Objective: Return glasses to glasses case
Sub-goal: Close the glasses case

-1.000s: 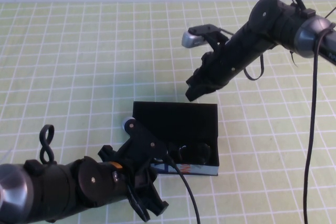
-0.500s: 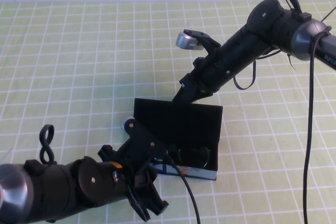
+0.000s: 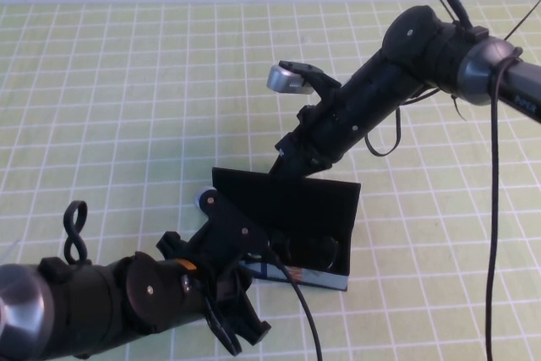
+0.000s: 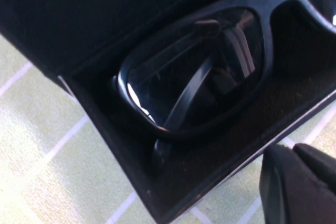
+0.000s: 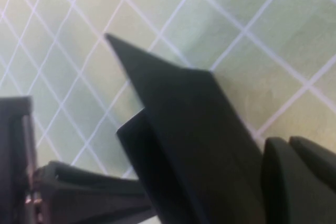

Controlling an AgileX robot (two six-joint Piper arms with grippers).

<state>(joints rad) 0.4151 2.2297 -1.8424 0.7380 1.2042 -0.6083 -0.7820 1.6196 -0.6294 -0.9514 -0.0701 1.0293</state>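
Observation:
The black glasses case (image 3: 306, 275) lies at the table's middle with its flap lid (image 3: 287, 196) raised and leaning toward the front. The black-framed glasses (image 3: 311, 251) lie inside it; the left wrist view shows one lens and a folded arm of the glasses (image 4: 194, 72) resting on the black lining. My right gripper (image 3: 281, 166) is shut, its tip against the back of the lid. In the right wrist view the lid (image 5: 194, 129) stands just beside the right gripper (image 5: 296, 153). My left gripper (image 3: 241, 337) hovers shut just off the case's front left corner, holding nothing.
A green mat with a white grid (image 3: 127, 99) covers the table. The left arm's bulk (image 3: 101, 302) fills the near left corner. A black cable (image 3: 499, 209) hangs down along the right side.
My right gripper has come down and to the left onto the back of the lid, and the lid has tipped forward. The left arm has not moved.

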